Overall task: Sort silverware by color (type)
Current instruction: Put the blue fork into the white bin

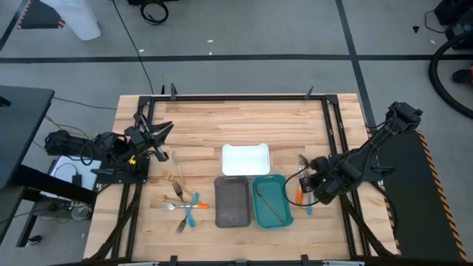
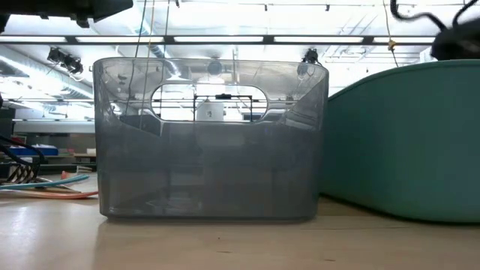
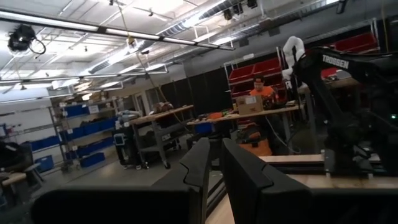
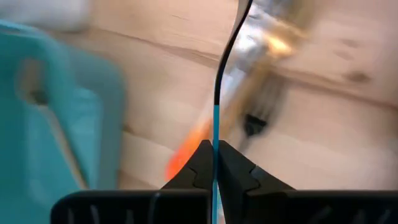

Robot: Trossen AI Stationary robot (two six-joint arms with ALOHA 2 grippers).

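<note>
Surface: pale wooden planks [image 1: 244, 122] inside a dark frame, on a grey floor crossed by dark tape lines.

Trays: a white tray [image 1: 245, 159] at centre; in front of it a grey tray [image 1: 232, 201] and a teal tray [image 1: 270, 201] side by side, the teal one holding a slim gold-bronze piece [image 1: 269, 207].

Silverware, left group [image 1: 181, 203]: several forks and other pieces with orange, blue and metal handles, loose on the wood left of the grey tray.

Silverware, right group [image 1: 299, 193]: orange and blue handled pieces just right of the teal tray, under my right arm.

My right gripper [image 4: 215, 163]: low at the right group, jaws clenched on a thin blue-handled utensil [image 4: 216, 124] that stands edge-on between them. Only the wrist view shows this grip; from overhead it is hidden by the arm.

My left gripper [image 3: 214, 163]: raised at the left edge of the surface, jaws nearly together, nothing between them.

Room, from the left wrist view only: workbenches, blue bins on shelves, red shelving, ceiling strip lights, and a person in orange [image 3: 263, 92] seated far off.

Low view: the grey tray's clear wall fills the centre, teal tray to its right, orange and blue handles lying at far left.
</note>
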